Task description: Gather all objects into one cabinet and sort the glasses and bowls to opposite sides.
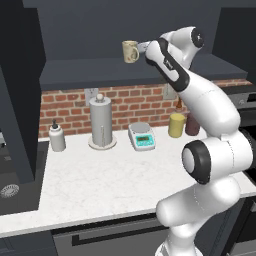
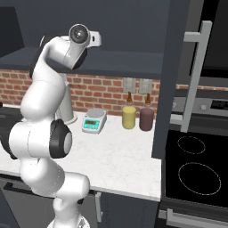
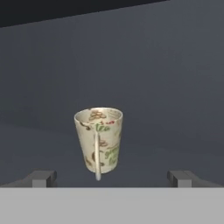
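A cream patterned mug (image 1: 130, 51) stands upright on the shelf of the open dark wall cabinet (image 1: 100, 72). In the hand view the mug (image 3: 99, 142) faces me with its handle toward the camera. My gripper (image 1: 142, 47) is raised to shelf height, just right of the mug. Its jaws are open wide (image 3: 111, 178), and the mug stands a little ahead of the fingertips (image 3: 41, 178), untouched. The cabinet's open door (image 2: 171, 89) with its long bar handle (image 2: 196, 75) hangs at the right. The bowl and the other glasses are out of view.
On the white counter (image 1: 100, 185) stand a soap bottle (image 1: 57, 137), a paper towel holder (image 1: 102, 122), a small scale (image 1: 141, 136), a yellow canister (image 1: 176, 125) and a maroon canister (image 2: 146, 118). A black stovetop (image 2: 196, 169) lies to the right.
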